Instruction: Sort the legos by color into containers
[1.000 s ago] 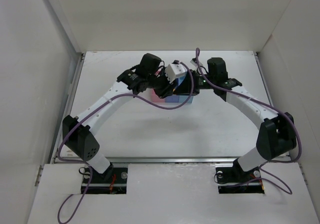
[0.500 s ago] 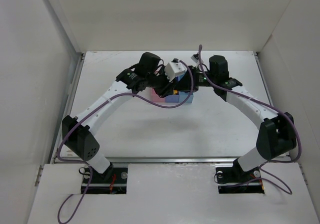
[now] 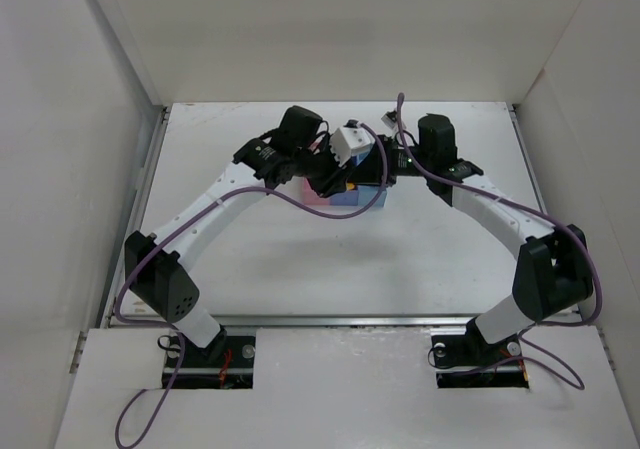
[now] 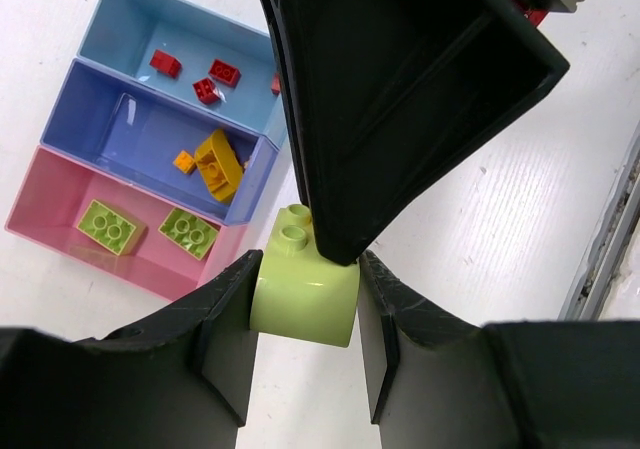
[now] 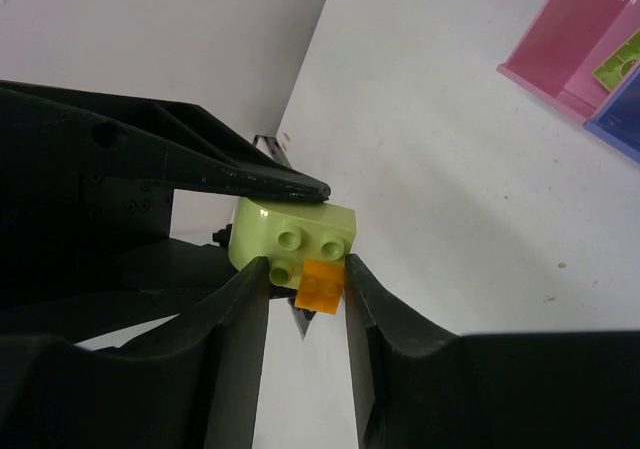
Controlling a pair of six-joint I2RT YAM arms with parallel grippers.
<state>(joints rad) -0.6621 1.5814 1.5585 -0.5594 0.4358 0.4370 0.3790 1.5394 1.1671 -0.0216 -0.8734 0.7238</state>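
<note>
A lime lego [image 4: 305, 299] hangs above the table, and my left gripper [image 4: 306, 274] is shut on its rounded body. A small orange lego [image 5: 322, 286] is stuck on the studded face of the lime lego [image 5: 290, 229]. My right gripper [image 5: 304, 269] is partly open across that face, one finger beside a lime stud and the other beside the orange piece. Both grippers meet over the containers [image 3: 350, 197]. The light blue bin [image 4: 120, 29] holds red legos [image 4: 223, 71]. The medium blue bin [image 4: 110, 119] holds yellow-orange ones [image 4: 217, 164]. The pink bin [image 4: 50, 204] holds two lime ones [image 4: 188, 231].
White walls enclose the table on three sides [image 3: 330, 29]. A metal rail [image 4: 610, 239] runs along the table edge. The pink bin's wall [image 5: 570, 49] and a corner of the blue bin [image 5: 622, 119] lie at the upper right of the right wrist view.
The right arm's wrist has edged slightly to the right. The left arm has stayed in place with the lime lego.
</note>
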